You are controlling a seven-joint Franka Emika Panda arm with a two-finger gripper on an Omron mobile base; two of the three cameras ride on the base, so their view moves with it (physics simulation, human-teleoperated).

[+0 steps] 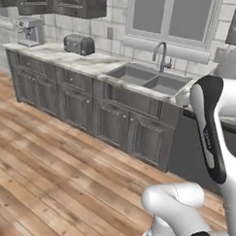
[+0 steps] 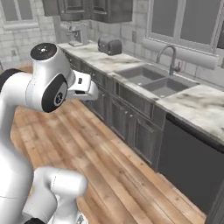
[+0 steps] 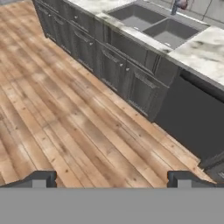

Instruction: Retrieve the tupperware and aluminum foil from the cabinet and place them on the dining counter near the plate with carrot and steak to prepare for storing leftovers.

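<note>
With the gripper (image 3: 109, 179) held spread wide and empty above the wooden floor (image 3: 57, 122), and only closed dark wall cabinets (image 1: 71, 2) seen above the toaster (image 1: 79, 44), the wrong cabinet could be approached, since tupperware and foil are hidden.

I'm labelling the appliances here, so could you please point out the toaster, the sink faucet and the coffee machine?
toaster (image 1: 79, 44), left base view, middle of its side.
sink faucet (image 2: 166, 54), right base view, upright neck of the spout.
coffee machine (image 1: 30, 31), left base view, front of its body.
</note>
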